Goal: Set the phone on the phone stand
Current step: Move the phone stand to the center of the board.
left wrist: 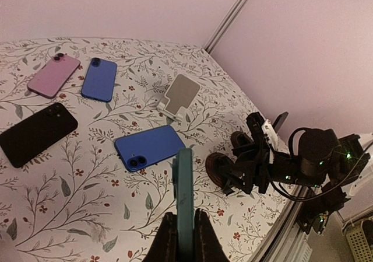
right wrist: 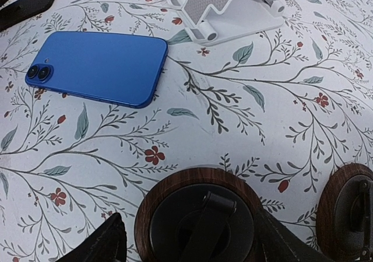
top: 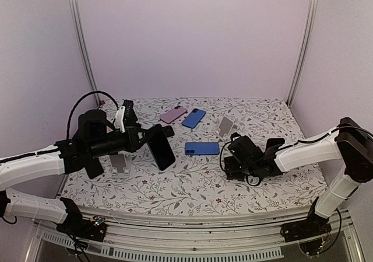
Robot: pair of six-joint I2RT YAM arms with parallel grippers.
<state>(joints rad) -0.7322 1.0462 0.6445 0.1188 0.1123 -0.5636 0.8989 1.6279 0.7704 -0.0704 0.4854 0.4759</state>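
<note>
Blue phone [right wrist: 96, 69] lies flat, cameras up, ahead-left of the right gripper [top: 234, 157]. We see a wood-rimmed black disc [right wrist: 198, 215] between its jaws and a second disc [right wrist: 349, 209] off to its right. Ahead of the left gripper [left wrist: 185, 238], the black phone [left wrist: 35, 133] sits out left. Beyond it the pink phone [left wrist: 53, 75] and second blue phone [left wrist: 99, 79] lie side by side, backs up. Floral cloth [top: 192, 186] is under everything.
</note>
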